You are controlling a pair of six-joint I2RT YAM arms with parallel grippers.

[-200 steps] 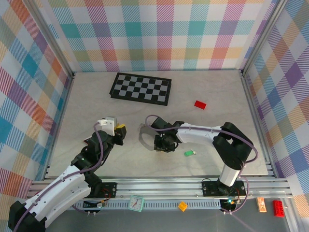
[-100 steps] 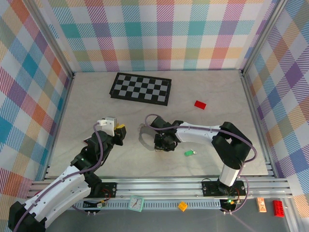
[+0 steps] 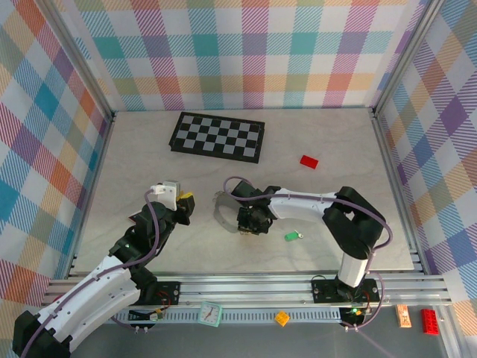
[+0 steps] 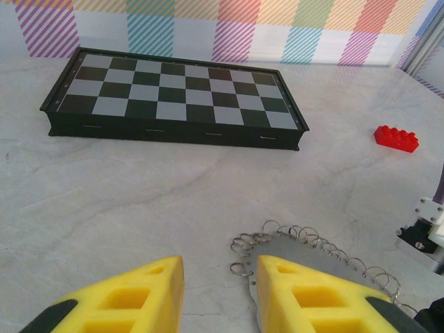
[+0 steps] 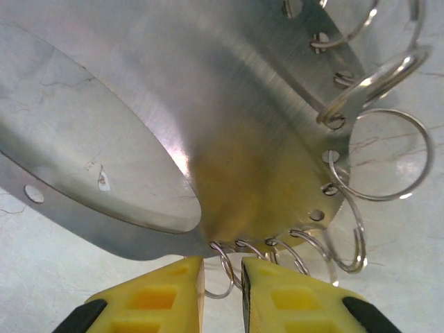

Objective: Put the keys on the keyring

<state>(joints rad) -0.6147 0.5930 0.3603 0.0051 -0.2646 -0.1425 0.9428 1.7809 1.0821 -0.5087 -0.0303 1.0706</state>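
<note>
while the green key (image 3: 291,236) lies loose on the tabletop (image 3: 149,156), just to the right of the right claw (image 3: 250,222) and clear of the keyring (image 3: 221,209), nothing in these views shows a key threaded on yet. i cannot find the blue key anywhere, so its state is unknown. by my reckoning the task is at an early stage, with the ring being secured and both keys left to go on.

the keyring rests flat near the middle of the tabletop, between the two arms. in the right wrist view it (image 5: 229,139) reads as a broad metal band with small wire loops hung through holes along its edge. the right claw (image 5: 222,291) has its yellow fingers (image 5: 146,305) drawn almost together on one of those small wire loops (image 5: 225,267), still closing and not yet pinching it at the ring's near edge.

the left claw (image 4: 220,267) is spread with nothing between its fingers and hangs well above the tabletop, to the left of the ring. it does not touch the metal. the chequered board (image 4: 173,97) and red brick (image 4: 396,138) sit well apart at the back.
</note>
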